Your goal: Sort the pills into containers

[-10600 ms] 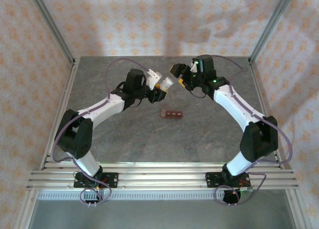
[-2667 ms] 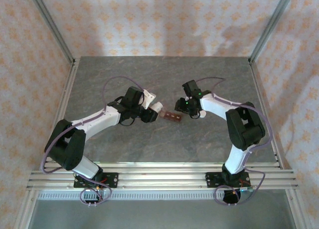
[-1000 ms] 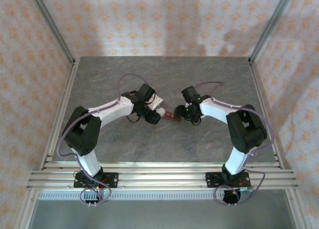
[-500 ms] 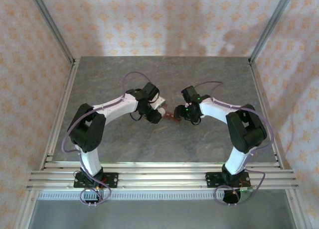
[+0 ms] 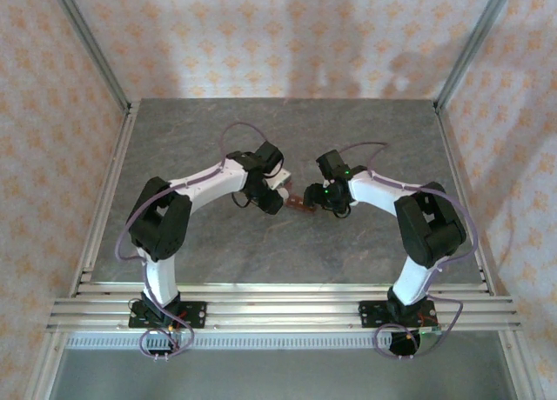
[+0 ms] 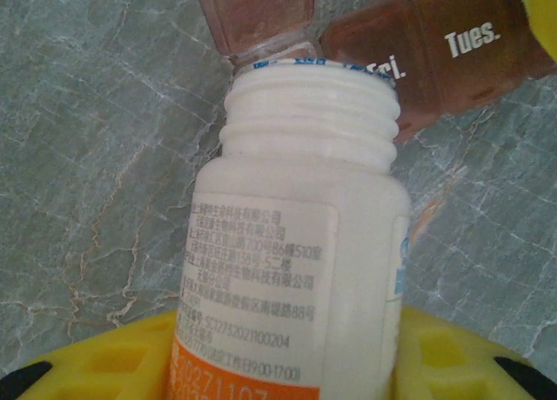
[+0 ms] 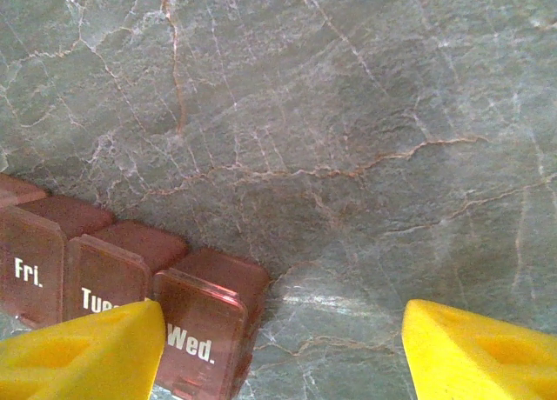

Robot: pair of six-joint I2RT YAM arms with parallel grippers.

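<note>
left gripper (image 6: pixel 283 358) clamped on the white bottle (image 6: pixel 296 243), open mouth tipped over the containers (image 6: pixel 452 52) mid-table, right gripper (image 7: pixel 283 348) spread empty beside the Wed. end, so overtilt likely dumps pills across several cells or shoves the unheld strip

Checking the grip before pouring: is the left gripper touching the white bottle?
Touching. The left wrist view shows the white bottle wedged between the left gripper's yellow fingers.
</note>
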